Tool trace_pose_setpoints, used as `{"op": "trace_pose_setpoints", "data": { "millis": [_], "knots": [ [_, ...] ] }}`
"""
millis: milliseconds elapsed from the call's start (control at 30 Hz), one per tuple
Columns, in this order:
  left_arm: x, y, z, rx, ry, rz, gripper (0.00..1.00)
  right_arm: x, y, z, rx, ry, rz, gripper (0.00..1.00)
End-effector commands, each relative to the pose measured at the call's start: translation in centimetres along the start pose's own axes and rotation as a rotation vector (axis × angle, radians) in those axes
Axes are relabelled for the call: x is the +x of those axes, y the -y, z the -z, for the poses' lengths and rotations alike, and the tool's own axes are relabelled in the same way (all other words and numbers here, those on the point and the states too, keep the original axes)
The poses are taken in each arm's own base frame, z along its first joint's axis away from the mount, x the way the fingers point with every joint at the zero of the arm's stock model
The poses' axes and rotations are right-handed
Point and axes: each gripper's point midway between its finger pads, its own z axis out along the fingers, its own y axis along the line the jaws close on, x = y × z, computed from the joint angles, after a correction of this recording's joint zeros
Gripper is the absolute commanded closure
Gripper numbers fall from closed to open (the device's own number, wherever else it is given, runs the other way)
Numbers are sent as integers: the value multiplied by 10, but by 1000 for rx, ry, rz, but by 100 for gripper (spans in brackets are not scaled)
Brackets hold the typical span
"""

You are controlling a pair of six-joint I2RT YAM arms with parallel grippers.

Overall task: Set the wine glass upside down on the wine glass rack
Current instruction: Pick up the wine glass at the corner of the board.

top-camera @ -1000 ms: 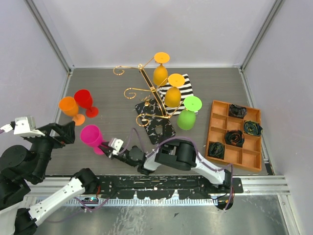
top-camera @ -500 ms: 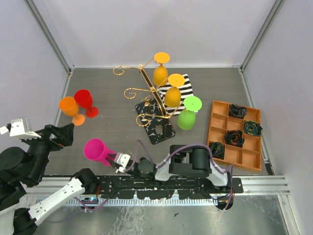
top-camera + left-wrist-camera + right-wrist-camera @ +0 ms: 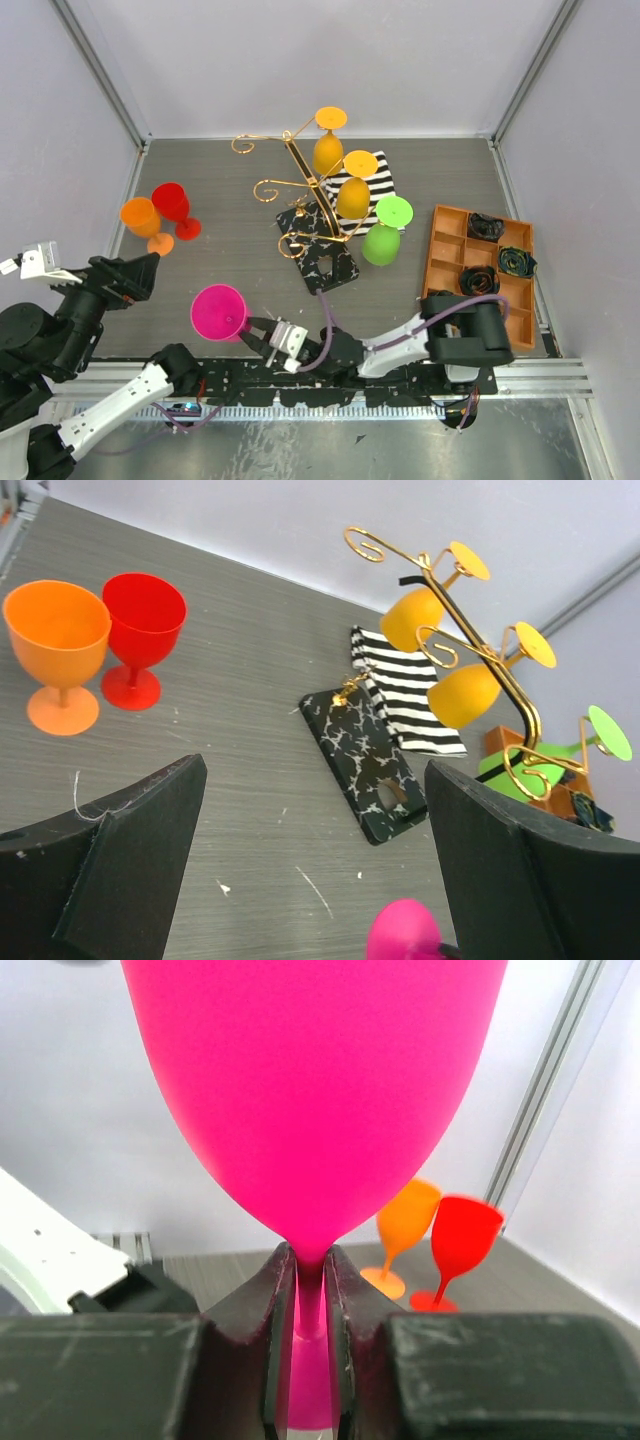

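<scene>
one grey table (image 3: 230, 200) carried everything. at its 3 o'clock side lay an orange divided tray (image 3: 437, 262). near the middle stood the wine glass rack (image 3: 340, 262), gold wire on a black veined base, with a striped cloth (image 3: 380, 175) just beside it at 2 o'clock. two yellow glasses (image 3: 328, 150) and a green glass (image 3: 381, 243) hung upside down from its arms on the 3 o'clock side. an orange glass (image 3: 140, 215) and a red glass (image 3: 170, 203) stood touching at 9 o'clock, well apart from the rack. the pink wine glass (image 3: 219, 313) sat at 7 o'clock from the rack base, mouth up, over the table's near edge. the right gripper (image 3: 310, 1280) was pinching its stem just under the bowl. the left gripper (image 3: 315, 770) hung at 8 o'clock with fingers spread wide, holding nothing.
</scene>
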Motion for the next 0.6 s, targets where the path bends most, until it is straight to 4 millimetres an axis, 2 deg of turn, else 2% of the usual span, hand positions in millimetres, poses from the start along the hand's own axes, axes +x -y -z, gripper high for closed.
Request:
{"op": "trace_pose_setpoints", "data": {
  "millis": [0,200,400,567],
  "knots": [
    [-7,27,-1,107,-4,62,3,-79,22,-4,47,161,19,99],
    [-13,64,-5,246,-14,88,4,-134,37,-11,45,235,143,99],
    [-22,112,-5,432,-28,134,6,-152,49,-22,71,260,241,99],
    [-22,132,-8,498,-39,175,7,-173,60,-29,100,321,263,99]
  ]
}}
